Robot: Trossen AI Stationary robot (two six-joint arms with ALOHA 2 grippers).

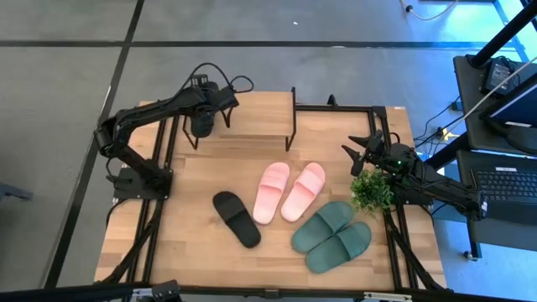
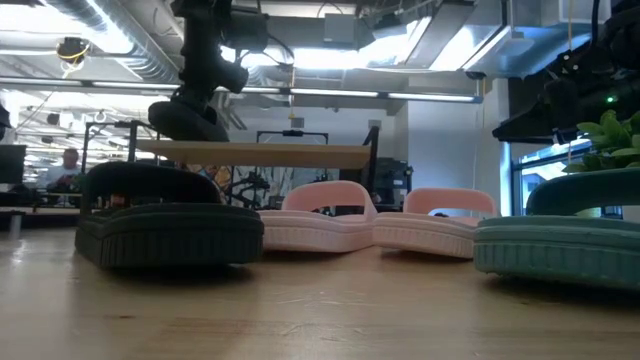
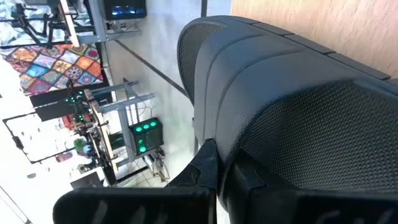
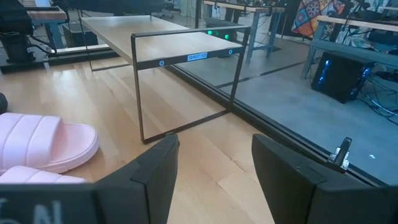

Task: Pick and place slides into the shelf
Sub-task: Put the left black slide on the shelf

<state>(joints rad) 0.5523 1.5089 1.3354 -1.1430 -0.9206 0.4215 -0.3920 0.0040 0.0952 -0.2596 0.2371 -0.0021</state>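
High view: the left gripper [image 1: 203, 126], in the upper left of the frame, hangs over the left end of the low shelf [image 1: 252, 113] with its light wood top. Below centre lie one black rubber slide [image 1: 236, 218], two pale pink slides [image 1: 289, 190] and two dark green slides [image 1: 333, 235].

Low view: a dark slide-like shape hangs over the shelf top.

Left wrist view: the fingers clamp a second black slide [image 3: 292, 112]; placing appears under way, so lowering and release come next.

Right wrist view: the right gripper [image 4: 214, 177] gapes empty.

Grey concrete floor [image 1: 67, 101] crossed by dark lines surrounds the wooden table [image 1: 193, 252]. Beyond its right edge stands a dark desk with a laptop [image 1: 508, 184]. Ceiling strip lights [image 2: 430, 97] glow over distant workbenches [image 2: 40, 195].
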